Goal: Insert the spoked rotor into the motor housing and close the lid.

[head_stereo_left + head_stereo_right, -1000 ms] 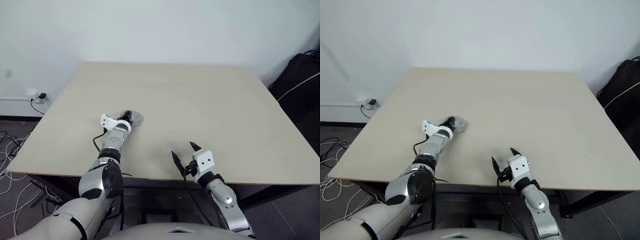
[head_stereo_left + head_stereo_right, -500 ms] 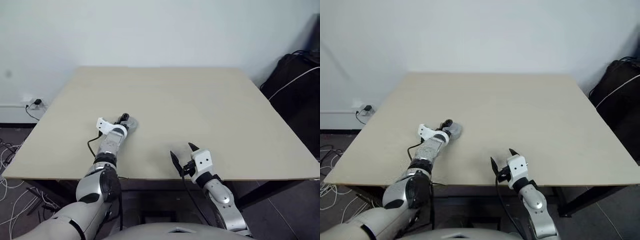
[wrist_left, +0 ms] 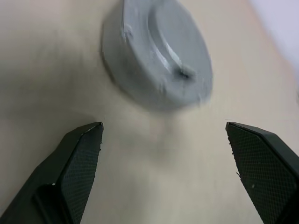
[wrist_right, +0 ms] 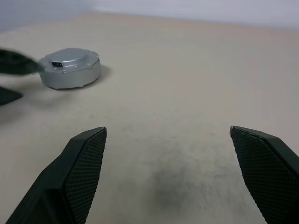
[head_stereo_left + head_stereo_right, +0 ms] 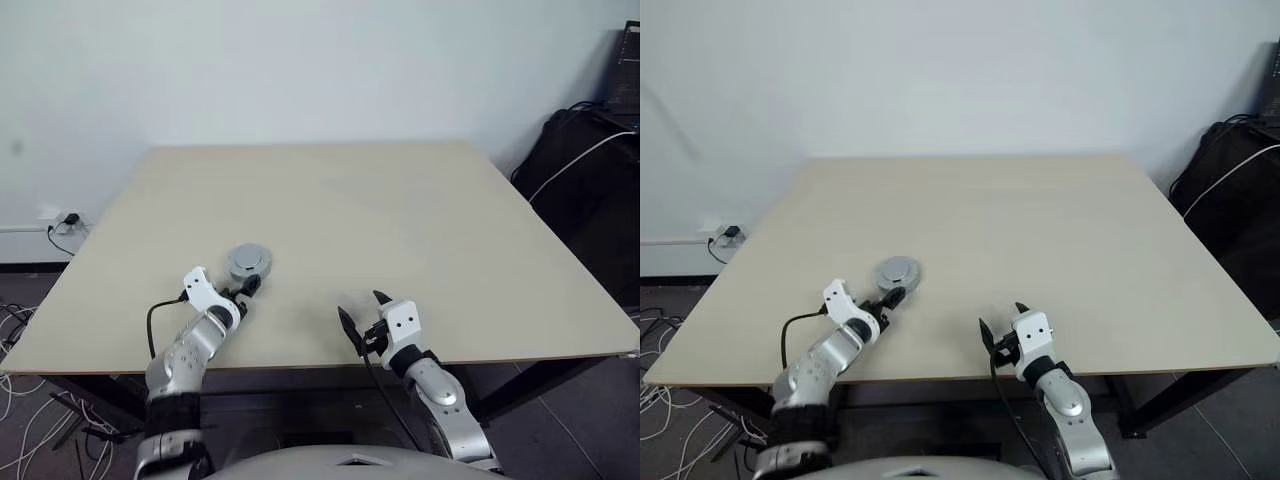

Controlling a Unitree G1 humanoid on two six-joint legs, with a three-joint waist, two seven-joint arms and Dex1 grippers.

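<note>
The left gripper (image 3: 163, 140) stands spread just short of the closed grey motor housing (image 5: 248, 262) (plain lid (image 3: 180, 44) on top), not touching it. The right gripper (image 5: 360, 312), also spread wide, hovers well apart over the beige table (image 5: 400, 220).

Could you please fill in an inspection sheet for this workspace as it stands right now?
Surface: beige table, flat, a dark smudge seen.
Job's things: one closed grey round assembly, the lid with its plain face up, standing on the table; spoked rotor and motor housing cannot be told apart from it.
Clutter: nothing seen on the table.
Grippers: left gripper open, just short of the lid, apart from it; right gripper open, holding nothing, near the table's front edge.
Cables: black cable looping along the left arm; loose wires on the floor at left; wall socket with a plug.
Surroundings: plain white wall; dark bag at right.
</note>
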